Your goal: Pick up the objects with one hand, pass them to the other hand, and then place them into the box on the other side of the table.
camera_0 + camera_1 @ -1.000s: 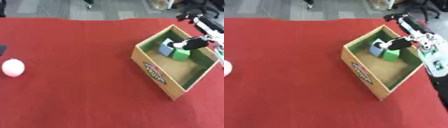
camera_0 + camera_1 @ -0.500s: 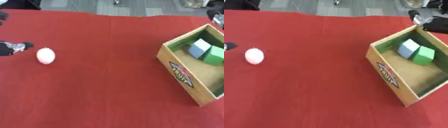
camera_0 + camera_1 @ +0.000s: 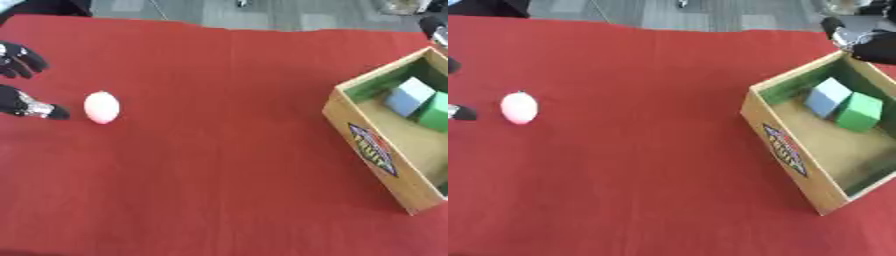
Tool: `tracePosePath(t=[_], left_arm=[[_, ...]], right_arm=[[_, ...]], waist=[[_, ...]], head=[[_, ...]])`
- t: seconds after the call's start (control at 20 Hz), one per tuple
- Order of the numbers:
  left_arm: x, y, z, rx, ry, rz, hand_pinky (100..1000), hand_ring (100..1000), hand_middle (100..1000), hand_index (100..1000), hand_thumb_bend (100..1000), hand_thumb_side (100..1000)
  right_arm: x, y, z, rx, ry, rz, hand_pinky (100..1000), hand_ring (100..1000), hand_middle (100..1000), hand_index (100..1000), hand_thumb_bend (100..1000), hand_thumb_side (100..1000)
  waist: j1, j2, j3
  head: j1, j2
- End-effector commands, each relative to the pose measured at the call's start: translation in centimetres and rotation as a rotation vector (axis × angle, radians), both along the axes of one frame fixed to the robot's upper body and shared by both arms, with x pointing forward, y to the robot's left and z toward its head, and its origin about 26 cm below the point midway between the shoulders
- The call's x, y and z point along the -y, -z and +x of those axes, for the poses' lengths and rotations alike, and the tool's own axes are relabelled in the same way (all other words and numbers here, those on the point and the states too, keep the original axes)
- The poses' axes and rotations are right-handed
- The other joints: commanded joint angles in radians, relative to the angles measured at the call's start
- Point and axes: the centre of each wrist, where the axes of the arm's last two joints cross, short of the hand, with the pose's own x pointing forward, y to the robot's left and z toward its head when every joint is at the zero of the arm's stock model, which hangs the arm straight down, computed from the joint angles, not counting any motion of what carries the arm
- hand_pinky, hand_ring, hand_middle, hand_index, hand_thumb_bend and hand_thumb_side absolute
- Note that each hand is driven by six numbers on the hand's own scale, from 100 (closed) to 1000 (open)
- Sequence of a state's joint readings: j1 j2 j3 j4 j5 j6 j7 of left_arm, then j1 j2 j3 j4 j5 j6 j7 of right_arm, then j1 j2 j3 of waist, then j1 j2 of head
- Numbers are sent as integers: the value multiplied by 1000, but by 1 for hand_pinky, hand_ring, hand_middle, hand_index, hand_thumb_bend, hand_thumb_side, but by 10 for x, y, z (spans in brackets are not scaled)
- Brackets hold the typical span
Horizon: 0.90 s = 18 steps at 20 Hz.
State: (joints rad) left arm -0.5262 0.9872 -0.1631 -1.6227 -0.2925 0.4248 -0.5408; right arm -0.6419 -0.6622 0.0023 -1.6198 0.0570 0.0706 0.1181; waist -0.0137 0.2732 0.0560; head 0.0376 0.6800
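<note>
A pink egg-shaped object [image 3: 101,107] lies on the red table at the left. My left hand [image 3: 19,102] comes in from the left edge just beside it, open, with the thumb tip close to the egg and the other fingers [image 3: 17,59] spread farther back. At the right stands a wooden box [image 3: 783,144] with green inner walls, and in it a blue block [image 3: 827,97] lies beside a green block [image 3: 858,112]. My right hand [image 3: 866,44] shows as a dark shape at the box's far corner, outside the box and partly cut off.
The red cloth [image 3: 219,165] covers the whole table between the egg and the box. The table's far edge [image 3: 262,29] runs along the top, with grey floor beyond it.
The camera has swung left, shifting the whole picture. My right hand has drawn back out of the box to its far corner. My left hand has come into view next to the pink egg.
</note>
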Motion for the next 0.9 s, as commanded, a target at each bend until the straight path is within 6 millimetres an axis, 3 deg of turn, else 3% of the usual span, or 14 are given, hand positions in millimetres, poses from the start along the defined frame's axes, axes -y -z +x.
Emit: tracePosePath(t=[0.05, 0.25, 0.9], left_arm=[[-5, -12, 2, -42, -41, 105, 881, 792, 744, 798, 858, 268], [-2, 4, 17, -100, -99, 173, 885, 799, 748, 797, 851, 194], [10, 20, 47, -131, -116, 206, 878, 791, 741, 765, 783, 196]], right_arm=[[1, -9, -1, 23, 8, -18, 842, 892, 720, 847, 343, 212], [0, -7, 0, 16, 7, -19, 841, 889, 717, 846, 340, 215], [2, -1, 2, 6, 16, -23, 841, 885, 712, 842, 338, 216]], waist=[[17, -37, 1], [15, -38, 0], [17, -35, -4]], head=[[2, 5], [16, 4], [57, 7]])
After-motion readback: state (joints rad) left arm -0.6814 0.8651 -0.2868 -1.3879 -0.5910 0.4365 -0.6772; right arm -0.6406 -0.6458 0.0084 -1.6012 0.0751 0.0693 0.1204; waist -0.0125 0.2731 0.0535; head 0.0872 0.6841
